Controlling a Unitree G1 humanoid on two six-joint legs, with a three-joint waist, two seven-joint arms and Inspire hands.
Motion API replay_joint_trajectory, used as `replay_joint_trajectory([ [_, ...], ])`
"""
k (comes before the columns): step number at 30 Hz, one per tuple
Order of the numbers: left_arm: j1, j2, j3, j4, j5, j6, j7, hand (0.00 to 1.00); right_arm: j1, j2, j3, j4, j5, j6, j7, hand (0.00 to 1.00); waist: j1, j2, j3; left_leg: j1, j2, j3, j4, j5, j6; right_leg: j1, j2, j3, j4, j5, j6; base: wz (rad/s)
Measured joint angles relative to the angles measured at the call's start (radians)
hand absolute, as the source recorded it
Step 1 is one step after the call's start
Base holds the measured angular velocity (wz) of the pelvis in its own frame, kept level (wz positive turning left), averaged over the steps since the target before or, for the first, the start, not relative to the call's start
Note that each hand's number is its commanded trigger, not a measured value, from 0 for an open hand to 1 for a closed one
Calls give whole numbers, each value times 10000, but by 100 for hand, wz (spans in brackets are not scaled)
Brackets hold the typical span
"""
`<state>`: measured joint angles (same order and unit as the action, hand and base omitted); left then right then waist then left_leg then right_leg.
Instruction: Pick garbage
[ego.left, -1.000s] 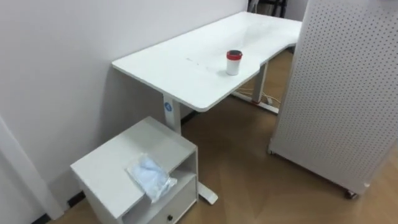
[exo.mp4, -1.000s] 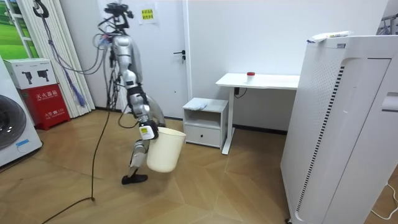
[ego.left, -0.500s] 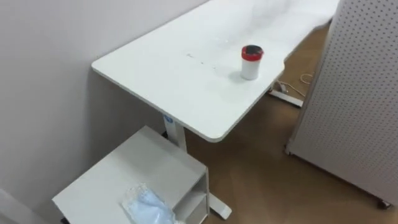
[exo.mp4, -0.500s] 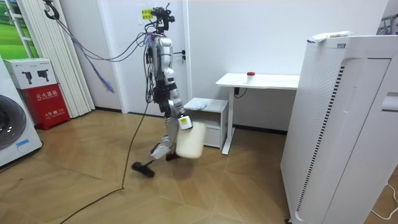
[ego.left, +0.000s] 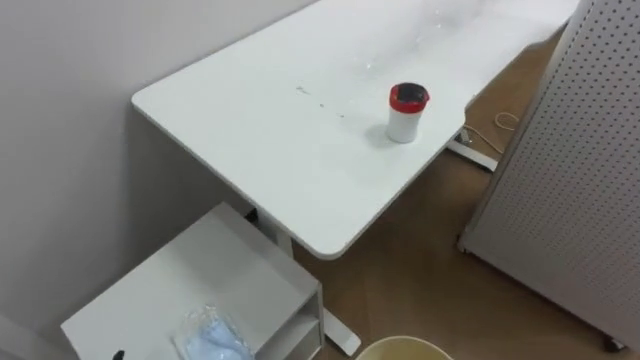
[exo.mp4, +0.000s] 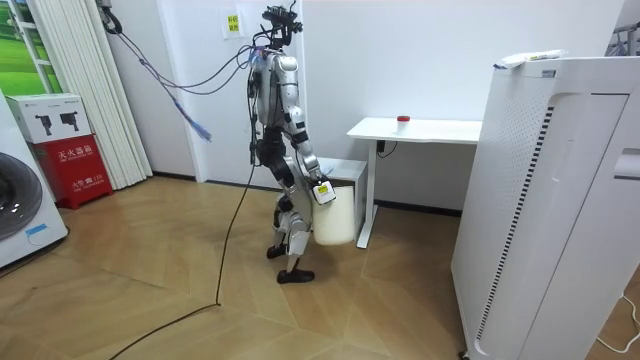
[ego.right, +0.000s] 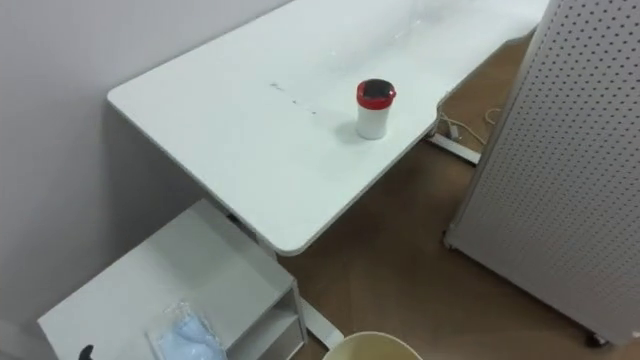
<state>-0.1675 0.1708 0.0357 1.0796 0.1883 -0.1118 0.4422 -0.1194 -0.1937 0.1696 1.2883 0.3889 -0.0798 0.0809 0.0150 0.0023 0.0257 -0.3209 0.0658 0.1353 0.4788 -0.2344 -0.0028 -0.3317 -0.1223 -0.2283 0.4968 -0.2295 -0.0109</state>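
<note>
A crumpled pale-blue bag (ego.left: 212, 338) lies on top of a low white cabinet (ego.left: 190, 285), at the bottom left of the eye views. A white cup with a red lid (ego.left: 406, 111) stands on the white desk (ego.left: 270, 130) behind the cabinet. In the room view I stand right beside the cabinet (exo.mp4: 340, 170), facing the desk. My right hand (exo.mp4: 322, 193) is shut on the rim of a cream bin (exo.mp4: 334, 218) that hangs at my side. The bin's rim (ego.left: 405, 346) shows at the bottom edge of the eye views.
A white perforated panel on castors (ego.left: 580, 170) stands to the right of the desk, with a strip of wooden floor between them. The room view has a tall white unit (exo.mp4: 550, 200) at its right, and a red box (exo.mp4: 75, 165) and a washing machine (exo.mp4: 20, 210) at its left.
I have walked up to the cabinet and desk carrying the bin. The eye views have moved closer, so the desk looms larger and the bin's rim has come in at the bottom.
</note>
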Motion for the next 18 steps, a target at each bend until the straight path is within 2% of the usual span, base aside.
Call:
replay_joint_trajectory([
  [1, -188, 14, -1, 14, -1, -99, 219, 0, -185, -10, 70, 52, 23, -44, -17, 100, -63, 7, 129, -46, 36, 0, 37, -16, -27, -42, 25, 5, 16, -11, -19, -5],
  [2, -383, 53, -6, 9, -4, -256, 390, 0, -284, -21, 151, 151, 34, -118, -16, 100, -111, 13, 182, -188, 73, -6, 56, -27, -42, -187, 40, -14, 27, -2, -38, -5],
  [5, -756, 79, -39, -2, 4, -690, 830, 0, -396, -14, 448, 246, 153, -328, 85, 100, -146, -3, 212, -532, 97, -34, 75, -27, -43, -519, 41, -68, 73, 40, -90, -1],
  [8, -898, 122, -243, 0, -2, -919, 1161, 0, -459, 9, 551, 289, 418, -337, 203, 100, -271, -2, 212, -686, 99, -46, 89, -29, -43, -670, 29, -102, 63, 44, -89, 0],
  [15, -1350, 141, -1131, 234, -3, -1128, 1395, 0, -669, 15, 1148, 279, 635, -497, 196, 100, -400, 11, 240, -1112, 103, -61, 269, -30, -42, -1043, 16, -91, 184, 45, -88, 1],
  [18, -1451, 132, -1610, 455, 9, -1135, 1422, 0, -741, 16, 1264, 271, 793, -512, 188, 100, -500, 89, 314, -1255, 115, -45, 383, -48, -25, -1131, 9, -183, 225, 44, -87, 2],
])
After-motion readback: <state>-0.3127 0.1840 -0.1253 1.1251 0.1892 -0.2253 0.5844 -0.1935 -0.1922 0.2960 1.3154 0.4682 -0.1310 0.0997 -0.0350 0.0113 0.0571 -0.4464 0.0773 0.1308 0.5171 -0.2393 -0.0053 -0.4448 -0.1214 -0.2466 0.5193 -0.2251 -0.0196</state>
